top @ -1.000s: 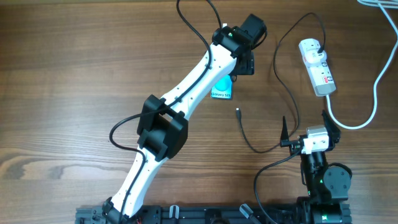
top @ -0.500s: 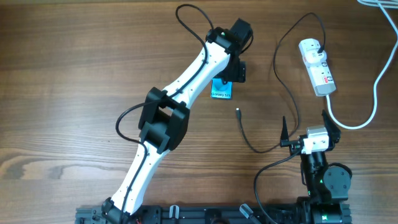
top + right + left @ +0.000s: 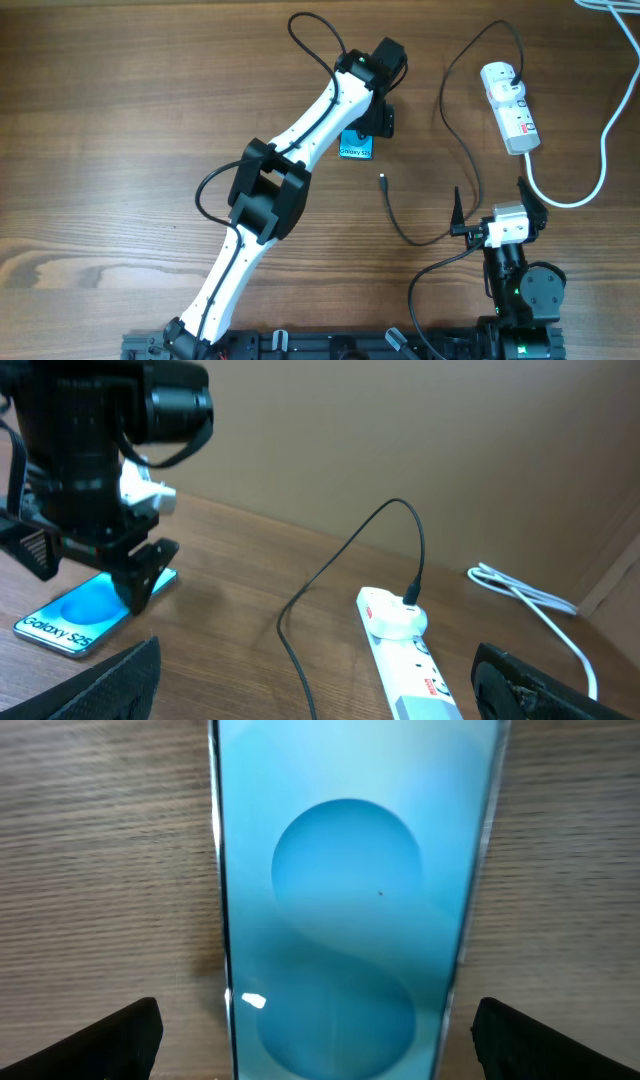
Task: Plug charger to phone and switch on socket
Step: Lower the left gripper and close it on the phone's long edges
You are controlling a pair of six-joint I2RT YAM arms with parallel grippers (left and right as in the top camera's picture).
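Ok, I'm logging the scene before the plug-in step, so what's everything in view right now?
phone: one, teal screen, mid-table, partly under the left gripper
charger: one, thin black cable, runs from a white plug on the socket, tip lying loose to the right of the phone
socket: one, white with red marks, right side of the table
lead: one, thick white, loops from the socket off the right edge
table: one, brown wood
left gripper: one, black, open, fingers either side of the phone
right gripper: one, black, open, near the table's front right, holding nothing
arms: two, the left white and black and reaching out, the right folded near its base
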